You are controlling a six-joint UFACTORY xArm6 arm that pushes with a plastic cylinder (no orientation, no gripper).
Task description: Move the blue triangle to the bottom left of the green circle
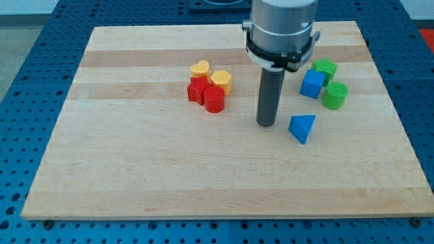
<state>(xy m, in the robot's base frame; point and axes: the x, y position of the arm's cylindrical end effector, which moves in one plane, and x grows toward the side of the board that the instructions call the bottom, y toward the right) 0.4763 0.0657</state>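
Note:
The blue triangle (302,127) lies on the wooden board (135,169), right of centre. The green circle (334,95) stands above and to the right of it, with a small gap between them. My tip (266,124) rests on the board just to the left of the blue triangle, a short gap apart from it. The rod rises straight up to the grey arm head at the view's top.
A blue cube (312,84) sits left of the green circle, touching it, and a green star (325,69) sits just above both. A cluster left of centre holds a yellow heart (199,69), a yellow hexagon (221,80), a red star (197,89) and a red cylinder (213,99).

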